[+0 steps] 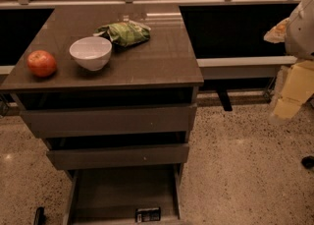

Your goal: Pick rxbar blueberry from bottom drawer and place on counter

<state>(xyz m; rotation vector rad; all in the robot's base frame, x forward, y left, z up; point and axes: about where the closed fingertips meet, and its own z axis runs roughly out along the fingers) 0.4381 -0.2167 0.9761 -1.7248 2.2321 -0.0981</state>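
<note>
The rxbar blueberry (148, 214) is a small dark bar with white label marks. It lies flat on the floor of the open bottom drawer (117, 189), near its front edge and right of centre. The dark brown glossy counter (162, 57) tops the cabinet above it. My gripper (289, 96) hangs at the far right of the camera view, over the floor. It is well to the right of the cabinet, about level with the counter top in the view, and far from the bar.
On the counter are a white bowl (91, 52), a green snack bag (125, 32) behind it and a red apple (41, 63) at the left. Two flat-fronted drawers (110, 120) stick out slightly above the bottom drawer. Pale speckled floor (235, 170) lies to the right.
</note>
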